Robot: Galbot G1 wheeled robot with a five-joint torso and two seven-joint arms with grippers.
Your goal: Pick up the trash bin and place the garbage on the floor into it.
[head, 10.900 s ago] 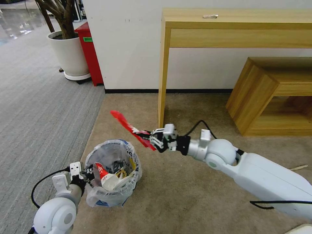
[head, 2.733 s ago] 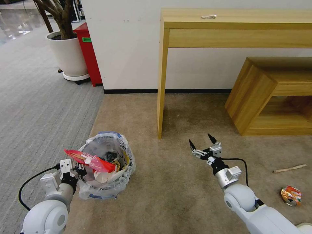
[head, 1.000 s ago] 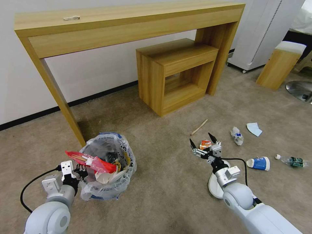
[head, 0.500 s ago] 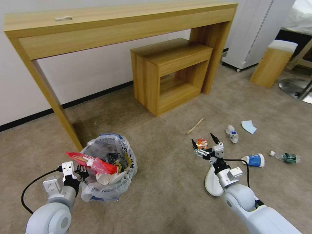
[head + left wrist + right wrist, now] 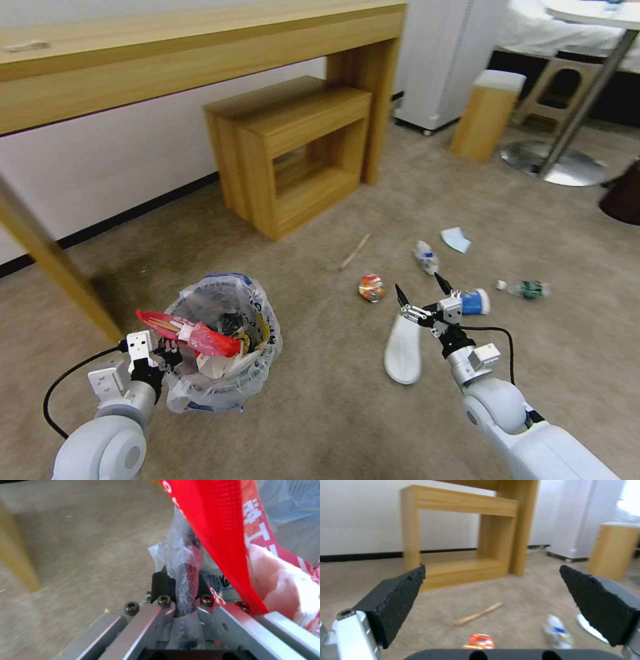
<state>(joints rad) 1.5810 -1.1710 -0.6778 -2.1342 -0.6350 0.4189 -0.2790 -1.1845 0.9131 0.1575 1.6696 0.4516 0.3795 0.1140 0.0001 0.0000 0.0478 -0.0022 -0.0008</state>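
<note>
The right gripper (image 5: 423, 301) hangs at lower centre-right of the head view, jaws spread wide and empty, just above the white slipper (image 5: 402, 341) lying on the carpet. At lower left the left gripper (image 5: 157, 352) is pinched on the bag-lined rim of the trash bin (image 5: 260, 357), held just off the carpet — so the bin pickup looks done and the collecting partly done, with a red wrapper (image 5: 200, 335) and a paper cup already piled in it. What is left on the floor, counted outward from the open claw: one slipper, one crushed orange can (image 5: 371, 288), one blue-and-white cup (image 5: 476, 301), one crumpled plastic wrapper (image 5: 426, 257), one wooden stick (image 5: 354, 251), one pale blue paper (image 5: 456, 239) and one clear bottle (image 5: 527, 289) — seven pieces.
</note>
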